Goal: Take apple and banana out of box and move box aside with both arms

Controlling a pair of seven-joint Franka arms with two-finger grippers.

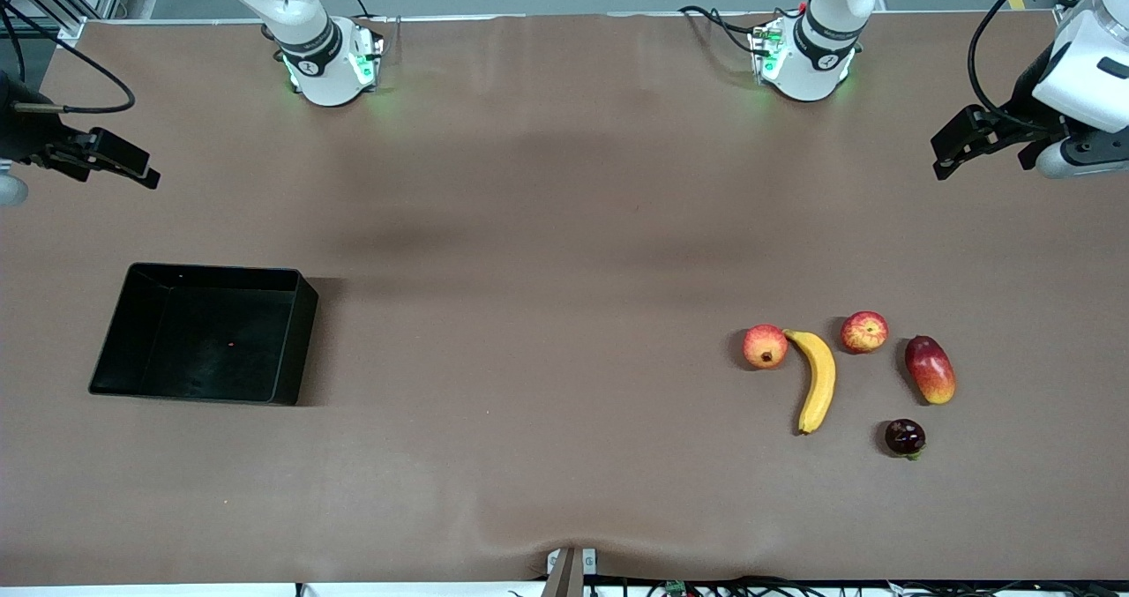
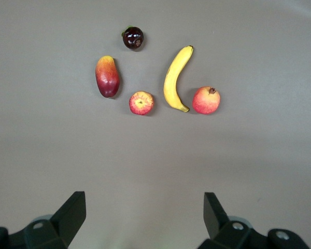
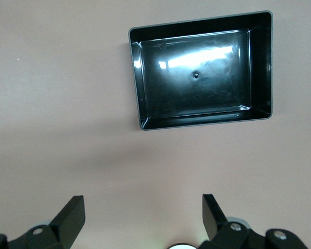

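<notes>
Both my arms wait, raised at the counter (image 1: 547, 182) ends. My left gripper (image 1: 948, 152) hangs released over bare counter, its 2 fingers (image 2: 72, 212) spread wide and holding nothing. My right gripper (image 1: 132, 167) is likewise released and holds nothing (tray in full sight below it). The black tray (image 1: 295, 341) sits toward the right arm's end. Toward the left arm's end lie the banana (image 1: 818, 381) and, just beside it, the apple (image 1: 863, 332). A pomegranate (image 1: 765, 347) touches the banana's tip; the mango (image 1: 930, 369) and a dark fruit (image 1: 905, 436) lie near.
</notes>
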